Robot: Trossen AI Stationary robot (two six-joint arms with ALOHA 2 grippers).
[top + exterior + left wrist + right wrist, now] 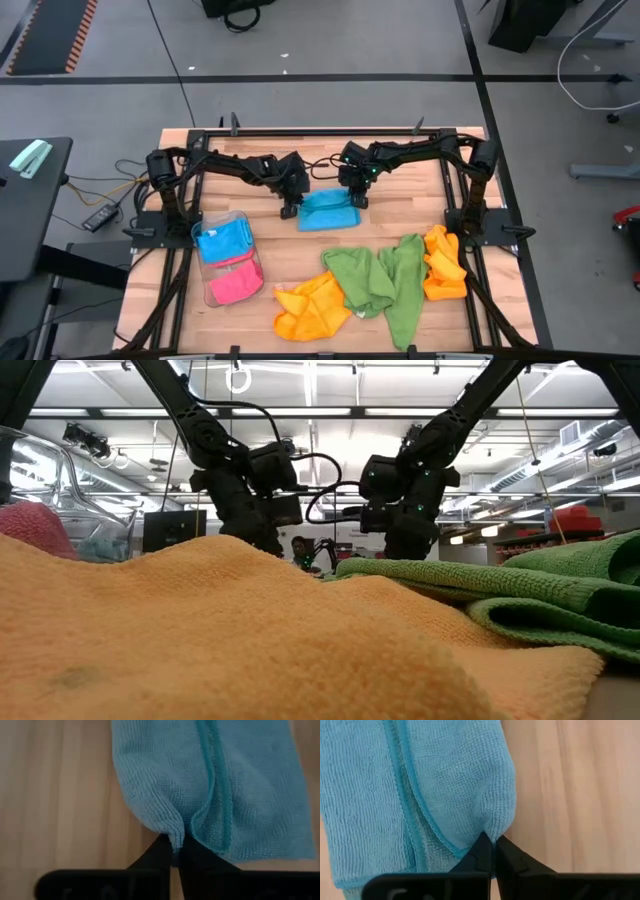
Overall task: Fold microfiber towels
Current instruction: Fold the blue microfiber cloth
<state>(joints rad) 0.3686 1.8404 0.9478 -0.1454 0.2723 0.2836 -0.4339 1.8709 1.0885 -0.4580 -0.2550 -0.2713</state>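
A sky-blue microfiber towel (328, 210) lies folded and flat on the wooden table, in the middle toward the far edge. A hemmed edge (220, 795) runs across its top layer. My left gripper (291, 208) is at the towel's left end and my right gripper (357, 200) at its right end, each shut on the cloth. The wrist views show the left fingertips (176, 851) and the right fingertips (492, 842) closed together on the cloth. In the low view an orange towel (200, 630) hides the left fingertips and a green one the right. My left gripper pinches a small pucker of cloth (176, 834) between its two fingertips, at the rounded edge of the towel's left end. The fingers slant down from the far left. The towel lies on the table, gathered into a crease at the pinch. My right gripper pinches a small pucker (492, 831) between its fingertips at the rounded edge of the towel's right end, beside the hem. The fingers slant down from the far right. The towel lies flat on the table.
A clear plastic tray (212, 290) at the near left holds a folded blue towel (222, 242) and a pink one (236, 283). Crumpled orange (312, 305), green (385, 280) and orange (443, 265) towels lie along the near side. Bare wood surrounds the blue towel.
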